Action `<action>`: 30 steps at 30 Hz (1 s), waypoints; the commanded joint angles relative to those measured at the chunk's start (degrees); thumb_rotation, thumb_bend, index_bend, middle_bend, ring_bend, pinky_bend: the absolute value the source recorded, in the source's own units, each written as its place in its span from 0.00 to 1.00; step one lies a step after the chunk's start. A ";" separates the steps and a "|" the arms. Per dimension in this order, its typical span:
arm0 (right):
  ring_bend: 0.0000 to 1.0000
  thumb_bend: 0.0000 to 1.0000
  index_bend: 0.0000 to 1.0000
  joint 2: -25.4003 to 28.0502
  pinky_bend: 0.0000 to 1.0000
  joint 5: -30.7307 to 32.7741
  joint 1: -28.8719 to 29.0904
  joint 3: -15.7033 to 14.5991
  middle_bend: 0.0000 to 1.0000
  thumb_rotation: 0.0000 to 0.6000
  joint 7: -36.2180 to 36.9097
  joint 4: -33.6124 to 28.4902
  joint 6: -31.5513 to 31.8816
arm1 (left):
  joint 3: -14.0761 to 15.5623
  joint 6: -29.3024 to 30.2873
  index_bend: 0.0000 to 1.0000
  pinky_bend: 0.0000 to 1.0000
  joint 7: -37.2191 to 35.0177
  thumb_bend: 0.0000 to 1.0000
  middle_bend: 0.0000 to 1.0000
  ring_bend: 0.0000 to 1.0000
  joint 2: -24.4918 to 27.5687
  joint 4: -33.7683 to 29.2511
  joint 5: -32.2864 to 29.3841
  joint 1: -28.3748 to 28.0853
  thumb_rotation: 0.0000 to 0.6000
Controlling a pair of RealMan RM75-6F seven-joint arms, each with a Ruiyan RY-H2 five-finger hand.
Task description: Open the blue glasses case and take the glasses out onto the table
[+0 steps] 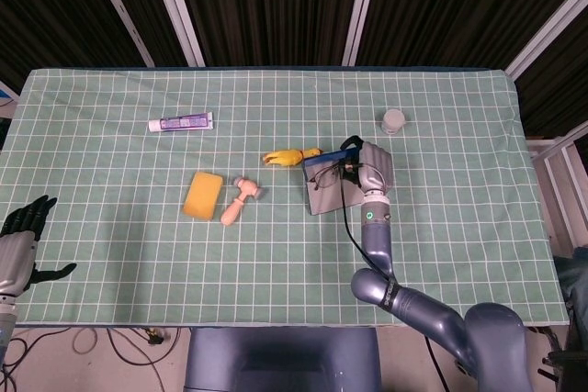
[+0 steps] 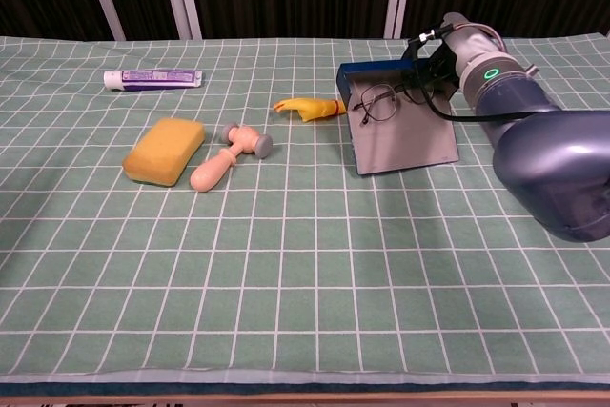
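Note:
The blue glasses case [image 1: 329,197] is held open in the air right of the table's middle, grey lining [image 2: 405,140] up and blue wall [image 2: 374,71] at the far side. The dark wire-framed glasses [image 2: 377,101] hang over its far part. My right hand [image 1: 371,170] is at the case's far right corner and grips the case by its far edge. In the chest view my forearm is to the right of that hand, and its dark fingers [image 2: 424,56] show. My left hand [image 1: 22,229] hangs off the table's near left corner, fingers spread, holding nothing.
A yellow rubber chicken [image 1: 292,156] lies just left of the case. Further left are a toy hammer [image 1: 241,200], a yellow sponge [image 1: 203,195] and a toothpaste tube [image 1: 181,122]. A small grey pot [image 1: 393,120] stands beyond my right hand.

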 commanded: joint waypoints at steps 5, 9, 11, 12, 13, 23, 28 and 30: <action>1.00 0.48 0.54 -0.90 1.00 -2.43 0.29 0.69 0.96 1.00 3.25 1.16 0.83 | -0.07 -0.07 0.00 0.00 -0.18 0.00 0.00 0.00 0.02 -0.01 -0.15 0.00 1.00; 1.00 0.48 0.54 -1.52 1.00 -3.46 0.43 0.76 0.96 1.00 4.15 2.25 1.24 | -0.08 -0.06 0.00 0.00 -0.27 0.00 0.00 0.00 0.05 -0.05 -0.05 -0.02 1.00; 1.00 0.48 0.54 -1.81 1.00 -3.91 0.39 0.74 0.96 1.00 4.47 2.73 1.54 | -0.07 -0.05 0.00 0.00 -0.34 0.00 0.00 0.00 0.07 -0.05 -0.05 0.01 1.00; 1.00 0.48 0.54 -1.99 1.00 -4.20 0.34 0.73 0.96 1.00 4.67 3.00 1.81 | -0.07 -0.04 0.00 0.00 -0.38 0.00 0.00 0.00 0.08 -0.06 -0.03 0.01 1.00; 1.00 0.48 0.54 -2.13 1.00 -4.44 0.31 0.73 0.96 1.00 4.87 3.19 2.06 | -0.08 -0.03 0.00 0.00 -0.39 0.00 0.00 0.00 0.09 -0.06 -0.02 0.01 1.00; 1.00 0.48 0.54 -3.06 1.00 -6.69 0.26 1.01 0.96 1.00 6.73 4.62 3.36 | -0.06 0.04 0.00 0.00 -0.52 0.00 0.00 0.00 0.12 -0.11 0.10 0.05 1.00; 1.00 0.48 0.54 -3.33 1.00 -6.56 0.10 1.07 0.96 1.00 6.00 5.08 2.95 | -0.06 0.02 0.00 0.00 -0.47 0.00 0.00 0.00 0.13 -0.11 0.08 0.04 1.00; 1.00 0.48 0.54 -3.47 1.00 -6.39 0.03 1.08 0.96 1.00 5.49 5.37 2.75 | -0.06 -0.01 0.00 0.00 -0.49 0.00 0.00 0.00 0.14 -0.11 0.05 0.04 1.00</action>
